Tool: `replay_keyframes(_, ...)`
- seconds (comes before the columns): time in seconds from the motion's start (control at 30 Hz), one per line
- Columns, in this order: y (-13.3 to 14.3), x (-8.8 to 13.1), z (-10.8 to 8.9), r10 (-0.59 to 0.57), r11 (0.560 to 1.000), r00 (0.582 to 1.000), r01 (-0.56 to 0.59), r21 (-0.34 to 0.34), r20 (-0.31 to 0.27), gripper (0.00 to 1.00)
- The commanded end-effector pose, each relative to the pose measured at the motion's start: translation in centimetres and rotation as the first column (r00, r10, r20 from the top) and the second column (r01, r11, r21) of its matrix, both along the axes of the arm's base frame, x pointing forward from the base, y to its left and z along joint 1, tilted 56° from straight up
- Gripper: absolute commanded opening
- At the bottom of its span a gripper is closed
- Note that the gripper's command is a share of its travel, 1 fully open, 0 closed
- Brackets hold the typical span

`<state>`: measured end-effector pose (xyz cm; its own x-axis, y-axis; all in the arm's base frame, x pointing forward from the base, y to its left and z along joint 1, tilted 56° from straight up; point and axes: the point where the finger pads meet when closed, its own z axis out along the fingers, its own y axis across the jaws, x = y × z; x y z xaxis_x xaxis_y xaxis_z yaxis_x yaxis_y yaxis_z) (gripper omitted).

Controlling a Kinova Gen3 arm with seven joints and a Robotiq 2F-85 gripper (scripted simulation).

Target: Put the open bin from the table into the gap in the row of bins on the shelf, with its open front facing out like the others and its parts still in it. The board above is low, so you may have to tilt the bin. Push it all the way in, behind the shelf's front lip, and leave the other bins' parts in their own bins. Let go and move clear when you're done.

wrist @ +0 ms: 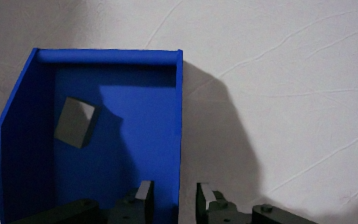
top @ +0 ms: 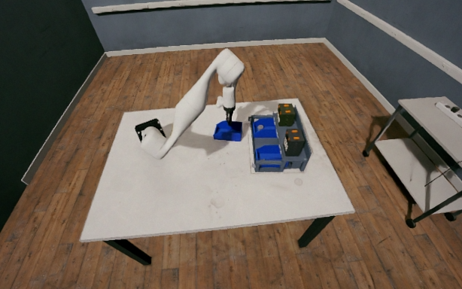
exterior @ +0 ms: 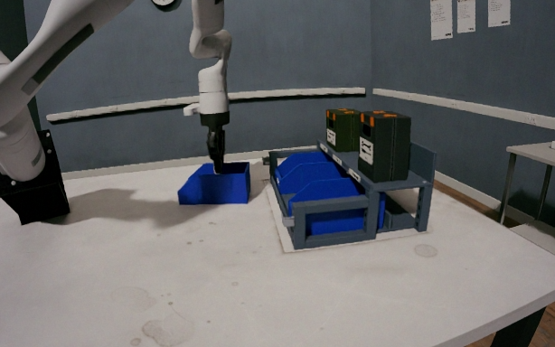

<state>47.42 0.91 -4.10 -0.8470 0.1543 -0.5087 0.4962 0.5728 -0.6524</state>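
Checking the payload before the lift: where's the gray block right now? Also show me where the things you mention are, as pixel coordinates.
In the wrist view, the gray block (wrist: 76, 123) lies inside the open blue bin (wrist: 145, 135), near its left side wall, the wall farther from the end effector's (wrist: 174, 196) right-hand finger.

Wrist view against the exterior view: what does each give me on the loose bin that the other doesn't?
Only wrist: the grey block lying inside the loose bin, and a fingertip on each side of one bin wall, with a gap visible at each.

Only exterior: the bin's sloped side profile, the shelf with the other blue bins, and two dark green cases on its upper board.

Both: the loose bin on the table and the gripper at it.
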Motion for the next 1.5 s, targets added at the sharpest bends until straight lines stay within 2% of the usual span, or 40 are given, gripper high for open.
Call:
replay_keyframes(0.0,0.11,0.03,0.03,0.001,1.0,1.0,-0.002,0.001,0.001,0.35)
replay_keyframes(0.9,0.18,0.01,0.07,0.001,1.0,1.0,-0.002,0.001,0.001,0.35)
replay_keyframes(0.93,0.18,0.01,0.07,0.001,1.0,1.0,-0.001,0.001,0.001,0.1)
replay_keyframes(1.47,0.18,0.01,0.07,0.001,1.0,1.0,-0.001,0.001,0.001,0.1)
